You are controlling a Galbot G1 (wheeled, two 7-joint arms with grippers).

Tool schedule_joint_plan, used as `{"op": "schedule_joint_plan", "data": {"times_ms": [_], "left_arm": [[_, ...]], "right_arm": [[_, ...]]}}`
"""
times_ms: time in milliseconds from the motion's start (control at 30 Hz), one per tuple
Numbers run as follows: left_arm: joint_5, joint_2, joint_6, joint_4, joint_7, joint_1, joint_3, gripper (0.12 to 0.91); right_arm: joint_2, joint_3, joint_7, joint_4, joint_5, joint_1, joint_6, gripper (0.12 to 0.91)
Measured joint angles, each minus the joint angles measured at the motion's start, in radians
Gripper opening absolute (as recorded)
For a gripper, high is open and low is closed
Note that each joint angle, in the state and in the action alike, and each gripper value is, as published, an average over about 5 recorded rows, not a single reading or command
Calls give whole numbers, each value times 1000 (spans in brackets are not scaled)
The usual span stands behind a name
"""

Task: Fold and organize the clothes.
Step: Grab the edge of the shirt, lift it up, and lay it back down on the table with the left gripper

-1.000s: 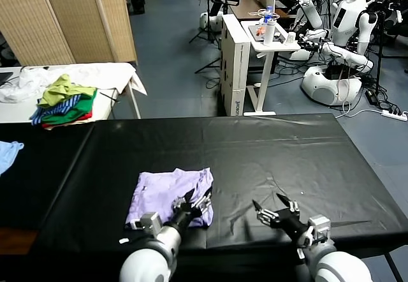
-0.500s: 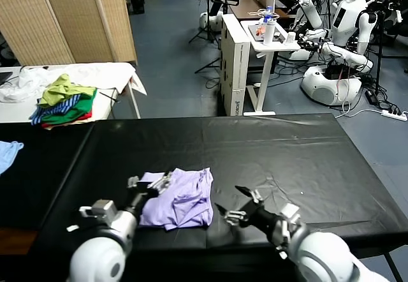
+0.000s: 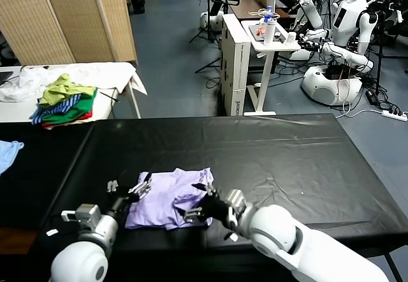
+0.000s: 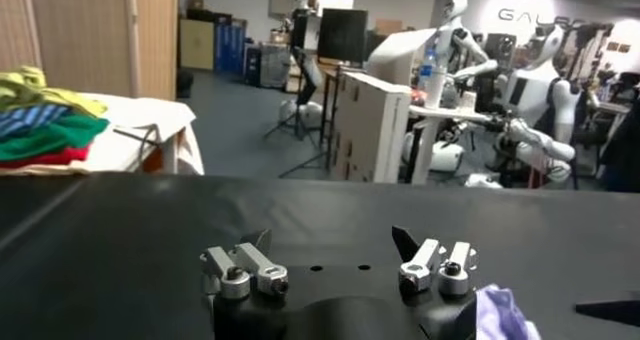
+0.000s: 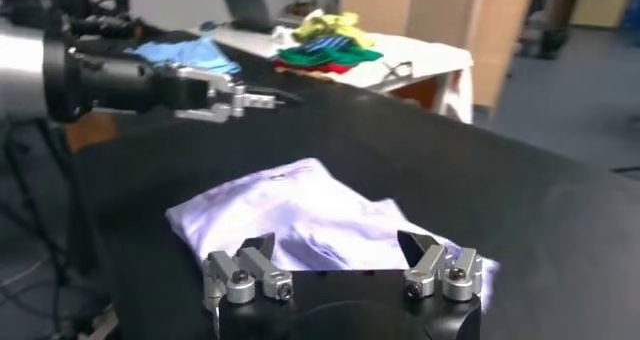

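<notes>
Nearest to us, the left gripper hovers at the left edge of the lavender T-shirt, its fingers spread wide with nothing between them; in the left wrist view only a corner of the fabric shows beside one fingertip. The right gripper sits at the shirt's near right edge, jaws well apart; in the right wrist view we see the crumpled shirt just beyond its fingers, and we cannot tell whether they touch the cloth. The shirt lies loosely folded on the black table, near its front edge. Further off, a heap of green, striped and red garments rests on a white table. On the far wall we read "GALBO".
</notes>
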Motion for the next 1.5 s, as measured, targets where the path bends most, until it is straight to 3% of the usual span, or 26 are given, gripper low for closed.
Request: {"op": "schedule_joint_plan", "data": {"times_ms": [233,400,500,667,733,967,1067,1167,1500], "left_arm": [[14,-13,-3,-4,1,18,-4,907],[17,-19,-4,-7,2,23,-5,907],[19,-21,-4,-7,2,24,-5,907],[22,-27,-5,-7,2,26,-4,907],[24,-31,-5,-7,2,27,-3,907],[33,-47,-7,-7,2,36,1,907],[36,-53,-8,-6,2,39,3,907],[37,-56,-8,-6,2,42,3,907],[38,-67,-7,-7,2,43,3,907]], "right_arm": [[26,-39,8,-38,-8,32,-16,645],[37,-48,12,-56,-12,37,-24,575],[36,-45,17,-54,-13,35,-25,463],[19,-28,22,-35,-12,20,-24,188],[8,-18,22,-23,-12,9,-24,145],[-48,32,21,28,-10,-53,-31,141],[-77,60,26,52,-9,-92,-39,154],[-106,97,34,78,-9,-139,-44,241],[-203,238,38,194,-1,-321,-41,830]]}}
